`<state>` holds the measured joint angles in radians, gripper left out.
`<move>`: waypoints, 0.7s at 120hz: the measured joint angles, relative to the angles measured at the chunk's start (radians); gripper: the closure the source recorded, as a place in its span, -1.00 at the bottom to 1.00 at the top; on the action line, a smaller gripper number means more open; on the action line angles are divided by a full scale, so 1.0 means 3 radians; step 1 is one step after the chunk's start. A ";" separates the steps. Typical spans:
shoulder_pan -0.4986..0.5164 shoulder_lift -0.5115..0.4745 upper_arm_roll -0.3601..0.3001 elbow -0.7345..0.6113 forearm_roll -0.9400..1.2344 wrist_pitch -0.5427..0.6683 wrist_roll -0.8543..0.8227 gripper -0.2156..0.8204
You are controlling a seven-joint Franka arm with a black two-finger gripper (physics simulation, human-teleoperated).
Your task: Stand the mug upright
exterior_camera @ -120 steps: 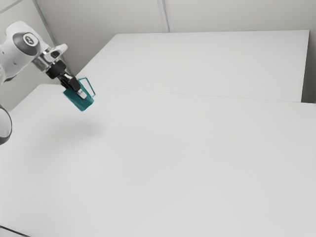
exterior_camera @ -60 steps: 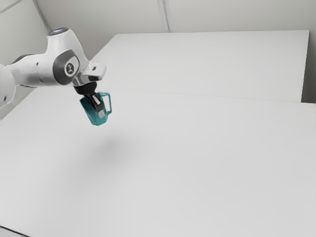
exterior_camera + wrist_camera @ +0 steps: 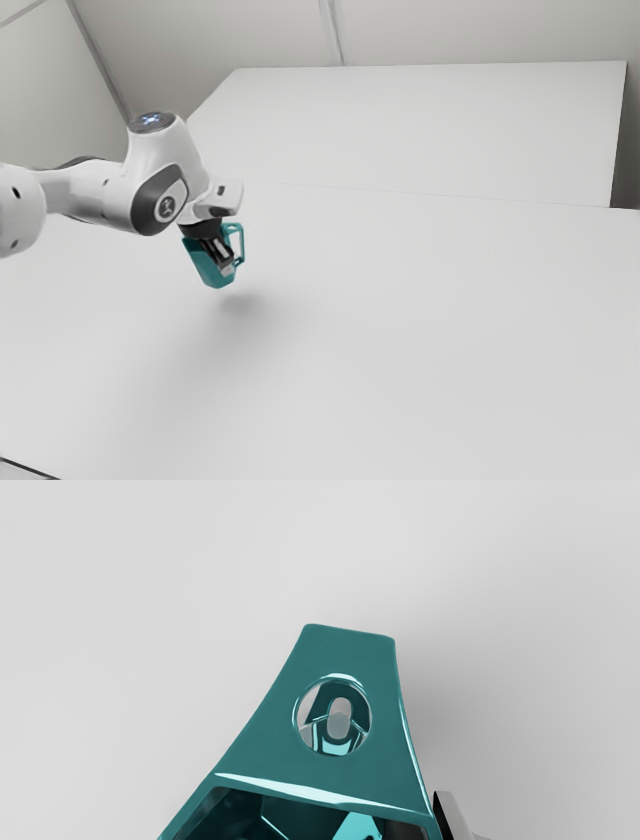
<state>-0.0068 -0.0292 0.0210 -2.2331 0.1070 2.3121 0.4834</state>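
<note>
Exterior view: my gripper [image 3: 227,268] has the teal mug [image 3: 206,266] clamped between its jaws, their gap too small to judge. The mug hangs tilted above the white table [image 3: 420,330], handle [image 3: 241,243] toward the exterior view's right, where tabletop stretches widely to a far edge.

Wrist view: one finger [image 3: 454,816] lies along the mug's outer side; pale surface and a soft shadow surround its edges.

No words or numbers can be read, though a small round emblem [image 3: 167,208] is borne on the dark joint cover [image 3: 144,207] of the white arm [image 3: 91,195], its design too small to be made out.
</note>
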 joint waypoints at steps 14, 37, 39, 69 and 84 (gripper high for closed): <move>0.0033 -0.0043 -0.0003 -0.0190 0.0021 0.0169 -0.0097 0.91; 0.0159 -0.0058 -0.0028 -0.0356 0.0033 0.0403 -0.0227 0.91; 0.0160 -0.0058 -0.0028 -0.0364 0.0034 0.0419 -0.0236 0.91; 0.0113 -0.0039 -0.0054 -0.0501 0.0037 0.0635 -0.0354 0.91; 0.0103 -0.0021 -0.0068 -0.0581 0.0036 0.0740 -0.0398 0.91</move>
<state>0.0242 -0.0354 0.0007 -2.4075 0.1177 2.5341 0.3640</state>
